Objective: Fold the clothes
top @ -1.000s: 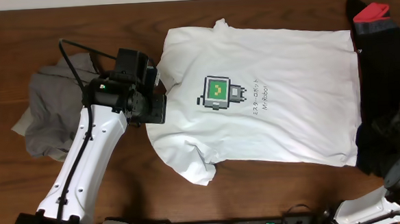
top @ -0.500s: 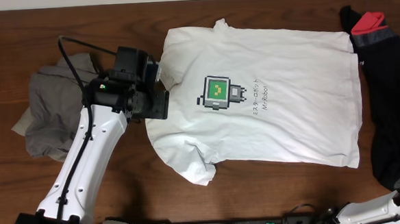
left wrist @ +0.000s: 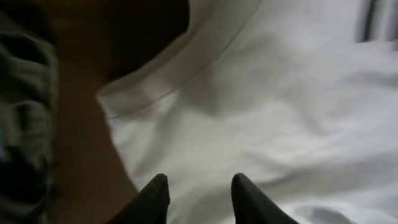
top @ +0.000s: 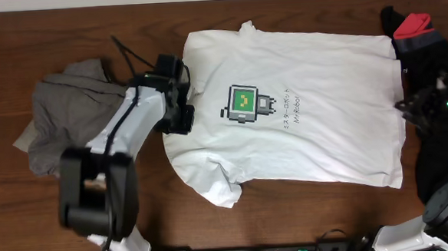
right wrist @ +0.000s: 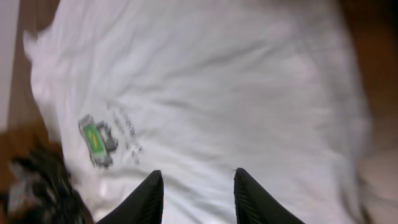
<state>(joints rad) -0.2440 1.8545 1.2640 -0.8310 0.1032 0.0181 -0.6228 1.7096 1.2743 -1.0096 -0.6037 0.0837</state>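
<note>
White T-shirt spread flat; both arms poised for the first fold.
The white T-shirt (top: 300, 114) lies print-up mid table (top: 306, 221), between a grey-khaki heap (top: 58, 115) and a black-and-red garment (top: 419, 34). At its collar hangs the left gripper (left wrist: 196, 183), fingers apart; the right gripper (right wrist: 196, 180), likewise parted, hovers over the hem. Next, likely, each pinches an edge.

Your overhead view is bright and even. The white T-shirt (top: 315, 113) is close to blown out against the dark desk (top: 88, 17), with a soft shadow along its lower hem. The left arm (top: 121, 135) is blurred near its base. Both wrist views are dimmer and out of focus, and the jaws show only as dark silhouettes.
</note>
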